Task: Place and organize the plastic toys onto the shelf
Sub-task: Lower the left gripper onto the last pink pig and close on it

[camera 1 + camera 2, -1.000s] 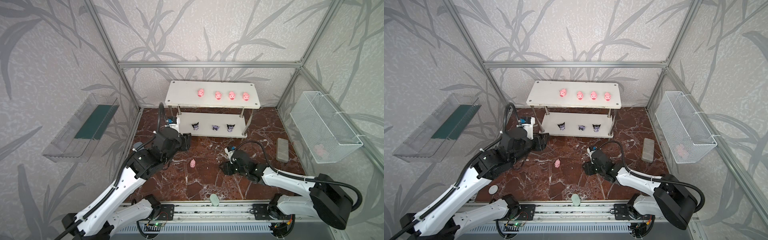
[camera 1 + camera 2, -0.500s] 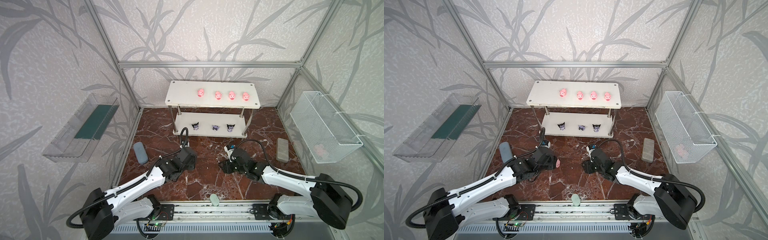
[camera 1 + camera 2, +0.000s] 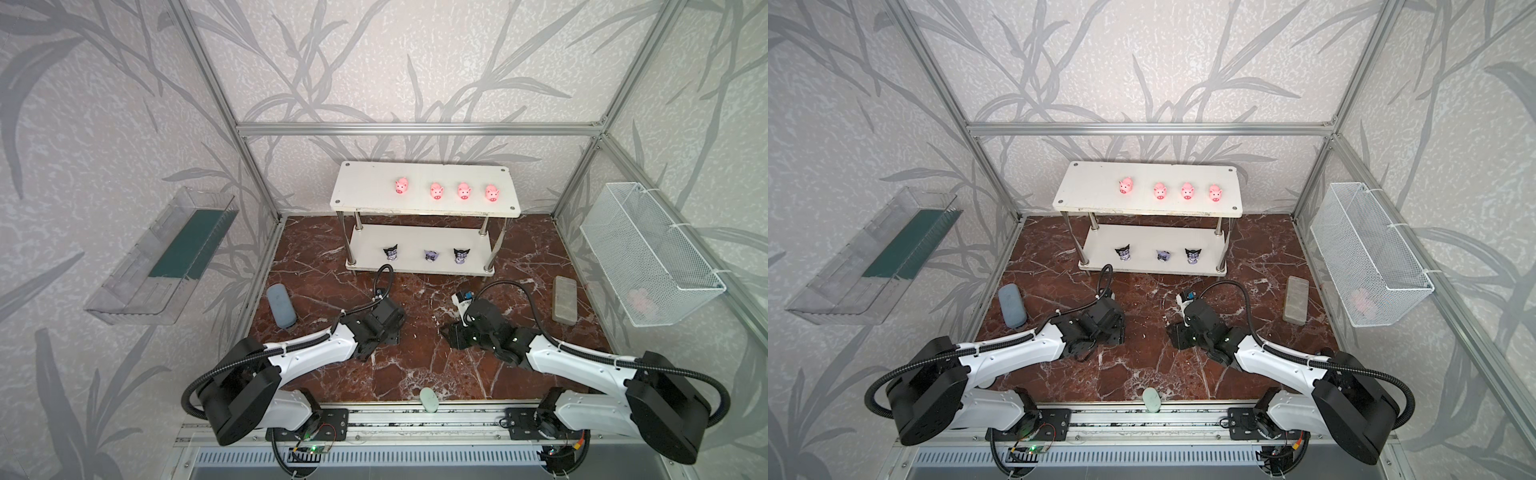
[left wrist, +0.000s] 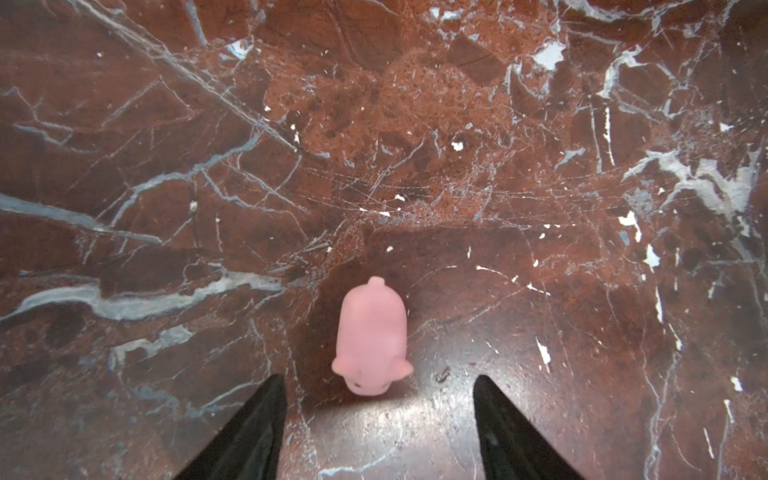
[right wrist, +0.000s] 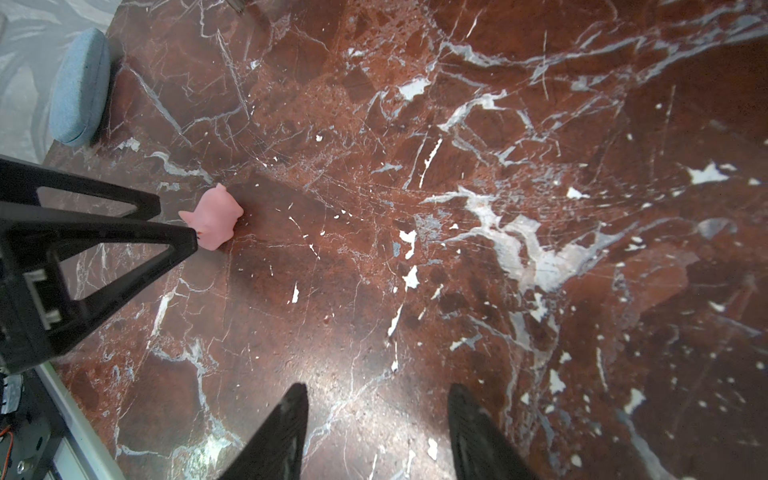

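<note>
A pink pig toy (image 4: 372, 336) lies on the marble floor just ahead of my left gripper (image 4: 378, 380), which is open, one finger on either side and neither touching it. The right wrist view shows the same pig (image 5: 216, 220) beside the left gripper's fingers (image 5: 124, 237). In both top views the left gripper (image 3: 395, 334) (image 3: 1119, 332) hides the pig. My right gripper (image 5: 378, 388) (image 3: 446, 336) hovers open and empty over bare floor. The white shelf (image 3: 365, 195) carries several pigs (image 3: 436, 191) on its upper board and three black-and-purple figurines (image 3: 430, 255) on the lower.
A blue-grey oblong pad (image 3: 281, 305) lies at the floor's left edge and a grey block (image 3: 564, 299) at the right. A pale green oval piece (image 3: 429, 400) sits at the front edge. A wire basket (image 3: 648, 257) and a clear tray (image 3: 166, 257) hang on the side walls.
My left arm has swung from beside the shelf down to the floor, over the loose pig, and its jaws have spread wider. The right arm has stayed put.
</note>
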Available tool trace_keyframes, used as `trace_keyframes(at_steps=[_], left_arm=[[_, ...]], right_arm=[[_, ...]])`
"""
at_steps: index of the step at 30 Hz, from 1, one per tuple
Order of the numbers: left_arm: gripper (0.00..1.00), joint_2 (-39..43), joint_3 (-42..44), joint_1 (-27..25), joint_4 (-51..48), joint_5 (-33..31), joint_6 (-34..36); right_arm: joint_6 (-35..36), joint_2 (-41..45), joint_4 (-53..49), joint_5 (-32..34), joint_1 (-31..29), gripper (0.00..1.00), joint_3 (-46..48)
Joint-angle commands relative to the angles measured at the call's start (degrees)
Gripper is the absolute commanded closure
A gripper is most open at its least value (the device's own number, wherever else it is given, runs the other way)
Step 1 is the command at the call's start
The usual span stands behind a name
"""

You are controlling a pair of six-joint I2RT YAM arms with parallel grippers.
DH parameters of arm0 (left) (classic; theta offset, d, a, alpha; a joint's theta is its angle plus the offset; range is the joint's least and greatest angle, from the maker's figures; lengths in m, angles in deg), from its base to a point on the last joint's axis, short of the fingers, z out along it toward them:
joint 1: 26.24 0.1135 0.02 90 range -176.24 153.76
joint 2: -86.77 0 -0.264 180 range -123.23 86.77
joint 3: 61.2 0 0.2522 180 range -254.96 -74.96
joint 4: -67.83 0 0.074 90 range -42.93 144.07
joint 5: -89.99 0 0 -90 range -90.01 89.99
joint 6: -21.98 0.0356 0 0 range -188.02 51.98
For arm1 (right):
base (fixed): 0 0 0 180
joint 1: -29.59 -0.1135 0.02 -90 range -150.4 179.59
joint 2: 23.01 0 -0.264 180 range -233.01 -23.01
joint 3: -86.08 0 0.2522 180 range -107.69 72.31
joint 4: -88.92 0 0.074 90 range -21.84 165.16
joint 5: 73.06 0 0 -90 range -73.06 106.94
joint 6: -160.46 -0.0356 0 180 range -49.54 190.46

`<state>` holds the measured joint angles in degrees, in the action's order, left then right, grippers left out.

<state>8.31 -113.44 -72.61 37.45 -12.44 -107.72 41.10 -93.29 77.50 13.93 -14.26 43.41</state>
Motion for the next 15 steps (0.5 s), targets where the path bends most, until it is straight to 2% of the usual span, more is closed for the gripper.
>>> trace_keyframes(at_steps=[1,15], left_arm=[[0.30,-1.85,0.16,-0.13,1.83,-1.90,-1.48],[0.35,-10.43,-2.20,-0.08,2.63,-3.65,-2.91]], right_arm=[[-0.44,0.20,1.07,0.59,0.26,0.45,0.87],[-0.86,-3.17,3.63,-0.69,0.52,0.45,0.78]])
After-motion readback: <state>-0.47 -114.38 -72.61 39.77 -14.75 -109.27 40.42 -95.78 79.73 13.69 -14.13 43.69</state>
